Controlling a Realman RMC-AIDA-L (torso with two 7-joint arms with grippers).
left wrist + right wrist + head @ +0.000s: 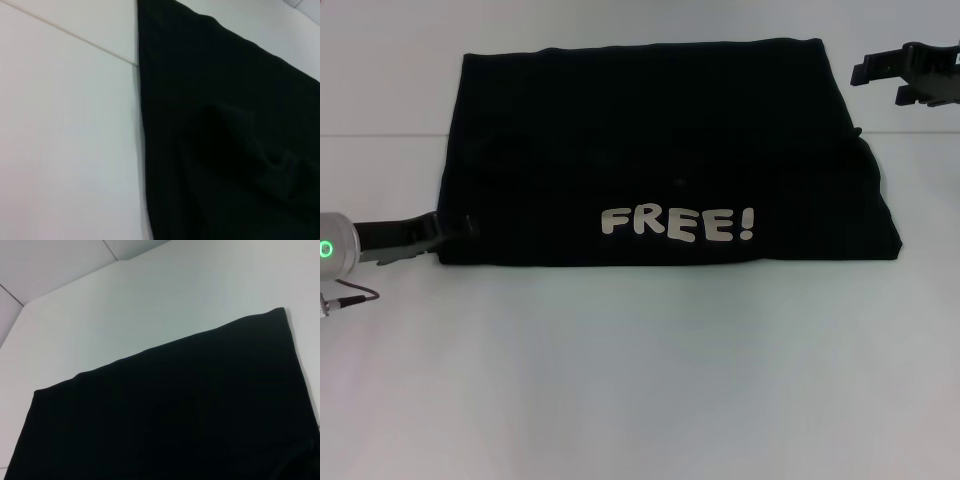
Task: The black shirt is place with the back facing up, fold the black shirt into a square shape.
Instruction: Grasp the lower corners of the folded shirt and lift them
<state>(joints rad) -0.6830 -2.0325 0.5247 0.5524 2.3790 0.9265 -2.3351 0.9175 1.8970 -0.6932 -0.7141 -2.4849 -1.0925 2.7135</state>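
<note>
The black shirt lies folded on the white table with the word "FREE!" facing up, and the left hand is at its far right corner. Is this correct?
Not quite. In the head view the left hand is at the near left corner of the black shirt, not the far right. The far right corner is where the right hand hovers. The rest is correct: the shirt lies folded on the white table, "FREE!" up.

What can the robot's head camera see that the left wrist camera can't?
Only the head view shows the pale "FREE!" lettering, the left gripper at the shirt's near left corner, and the right gripper up by the far right corner. Only the left wrist view shows a soft crease close up. Both show the black shirt lying on the white table.
</note>
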